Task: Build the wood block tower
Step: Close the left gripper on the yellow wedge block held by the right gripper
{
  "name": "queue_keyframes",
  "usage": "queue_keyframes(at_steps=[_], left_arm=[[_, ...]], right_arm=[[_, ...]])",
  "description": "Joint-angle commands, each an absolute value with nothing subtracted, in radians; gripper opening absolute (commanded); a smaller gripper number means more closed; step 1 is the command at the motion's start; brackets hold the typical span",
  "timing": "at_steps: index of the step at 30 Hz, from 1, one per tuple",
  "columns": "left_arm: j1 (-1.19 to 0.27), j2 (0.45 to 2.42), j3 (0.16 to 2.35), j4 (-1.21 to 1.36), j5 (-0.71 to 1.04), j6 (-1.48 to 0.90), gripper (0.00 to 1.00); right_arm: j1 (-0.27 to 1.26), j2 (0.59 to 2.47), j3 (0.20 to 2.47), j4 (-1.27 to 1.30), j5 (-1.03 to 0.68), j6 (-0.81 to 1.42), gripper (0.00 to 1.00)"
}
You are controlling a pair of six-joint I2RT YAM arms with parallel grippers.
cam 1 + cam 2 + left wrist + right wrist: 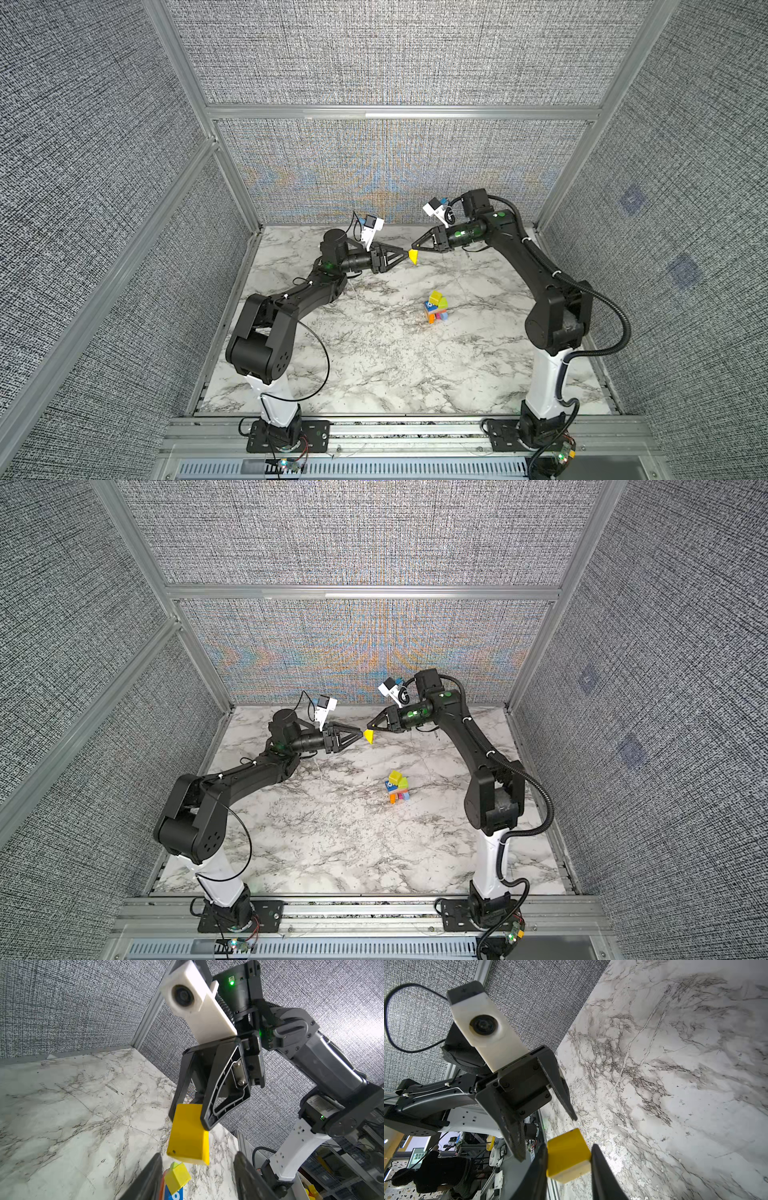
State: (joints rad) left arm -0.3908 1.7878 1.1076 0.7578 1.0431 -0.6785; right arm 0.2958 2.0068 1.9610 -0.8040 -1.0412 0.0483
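- Right wrist view: the right claw (569, 1147) is clenched on the yellow block (566, 1159) in midair. The left claw (548, 1138) faces it, spread, just beside the block and gripping nothing.
- Left wrist view: the left claw's fingers (151, 1169) stand apart, the block (187, 1136) ahead of them and the tower (176, 1178) below.
- Both top views: the claws meet above the table (374, 365), well apart from the tower (436, 309) (398, 789).
- This looks like a handover or regrasp. Next, one claw must hold the block alone, carry it over the tower and set it down gently.

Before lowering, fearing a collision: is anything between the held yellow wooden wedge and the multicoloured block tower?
Nothing visible: the open left gripper sits beside the yellow wooden wedge, off the path to the multicoloured block tower.
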Motion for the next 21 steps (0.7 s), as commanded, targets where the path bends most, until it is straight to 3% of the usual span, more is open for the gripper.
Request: queue_keyframes(at_steps=[1, 15, 21], left_arm=[[-0.391, 1.796, 1.107, 0.835, 1.074, -0.711, 0.56], [-0.394, 1.821, 1.114, 0.836, 1.076, -0.708, 0.56], [-0.398, 1.836, 1.123, 0.831, 1.075, -0.706, 0.52]], right_arm=[[0.299, 2.007, 1.97, -0.828, -1.075, 0.029, 0.15], [0.313, 2.014, 1.982, -0.848, -1.089, 0.008, 0.15], [0.314, 2.02, 1.988, -0.852, -1.091, 0.01, 0.15]])
